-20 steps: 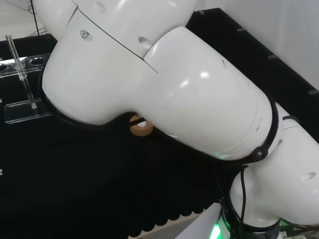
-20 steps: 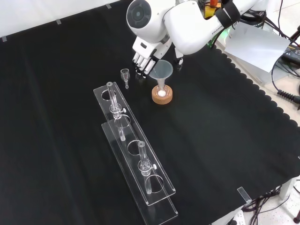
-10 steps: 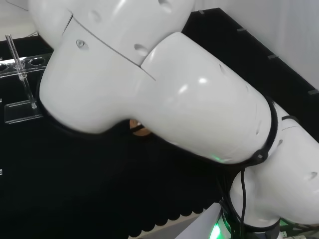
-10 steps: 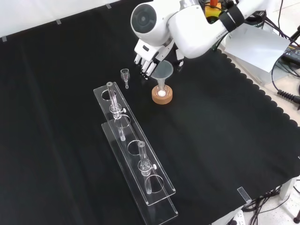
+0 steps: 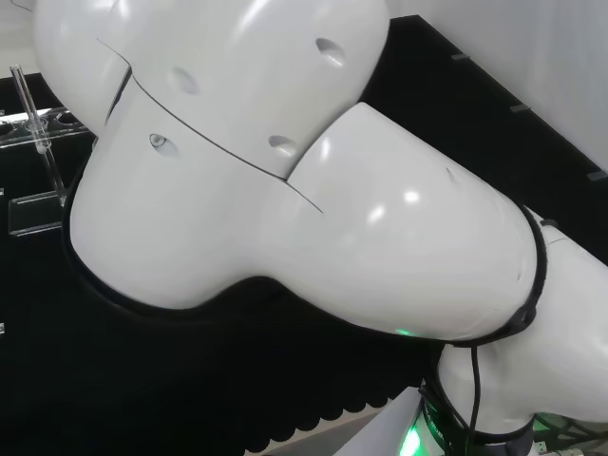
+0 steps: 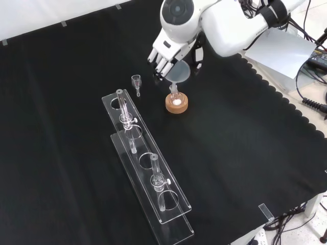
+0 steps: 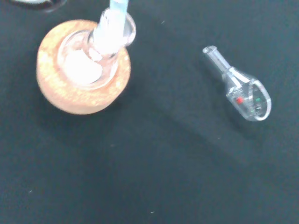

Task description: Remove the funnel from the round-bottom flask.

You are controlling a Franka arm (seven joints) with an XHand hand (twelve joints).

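Note:
In the front view the round-bottom flask [image 6: 176, 100] stands upright in a cork ring [image 6: 177, 106] with something white in its bulb. The clear funnel [image 6: 179, 75] hangs just above it, its cone between the hand's [image 6: 167, 50] fingers [image 6: 160, 66] and thumb, which pinch it. The wrist view looks down the funnel's pale stem [image 7: 117, 8] onto the flask's neck [image 7: 112, 32] and the cork ring [image 7: 60, 98]. The stem's tip is at the mouth; I cannot tell whether it is still inside.
A small clear glass piece [image 6: 136, 81] [image 7: 240, 93] lies on the cloth left of the flask in the front view. A clear rack [image 6: 134, 133] with two upright glass tubes [image 6: 157, 178] stands nearer the camera. The arm's white links [image 5: 285, 190] are close in the head view, with a rack foot [image 5: 33, 211] at left.
The hand and arm have risen and shifted right in the front view, and the funnel has come up with them. In the head view the arm's link now covers the cork ring.

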